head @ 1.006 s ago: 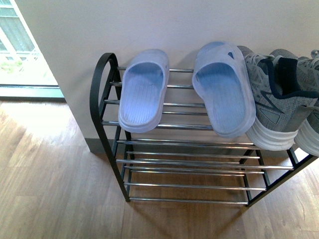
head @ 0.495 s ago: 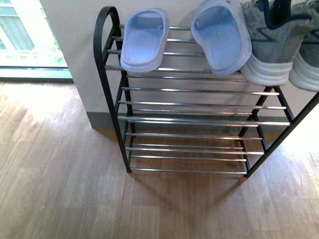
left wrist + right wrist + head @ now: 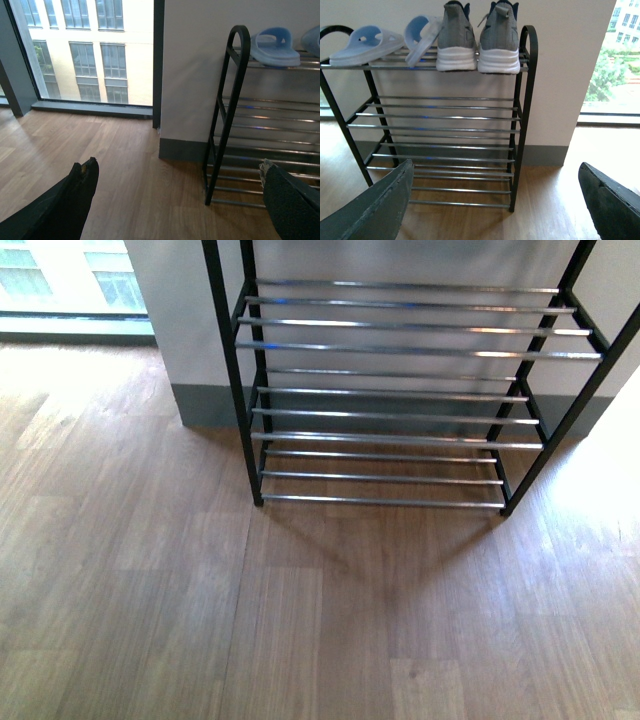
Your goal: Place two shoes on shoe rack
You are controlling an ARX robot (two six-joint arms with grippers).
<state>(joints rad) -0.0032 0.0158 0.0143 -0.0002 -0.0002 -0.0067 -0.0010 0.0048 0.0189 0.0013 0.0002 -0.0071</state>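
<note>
The shoe rack [image 3: 232, 370] stands against the white wall; the front view shows only its lower chrome tiers, with no shoes and no gripper in sight. In the right wrist view the rack [image 3: 525, 100] carries on its top tier two pale blue slides [image 3: 365, 45] [image 3: 420, 37] and two grey sneakers [image 3: 456, 40] [image 3: 499, 37] side by side. The left wrist view shows the rack's left end [image 3: 235, 75] with one blue slide [image 3: 275, 47] and part of a second on top. My left gripper [image 3: 177, 167] and my right gripper [image 3: 495, 167] are both open, empty, above the floor and short of the rack.
Wooden plank floor [image 3: 300, 620] spreads in front of the rack. A grey skirting board [image 3: 205, 405] runs along the wall. Floor-to-ceiling windows lie to the left [image 3: 90, 55] and right [image 3: 612, 65] of the wall section.
In the front view the rack has slid upward: its top tier with the slides and sneakers has left the picture, and more floor shows in front.
</note>
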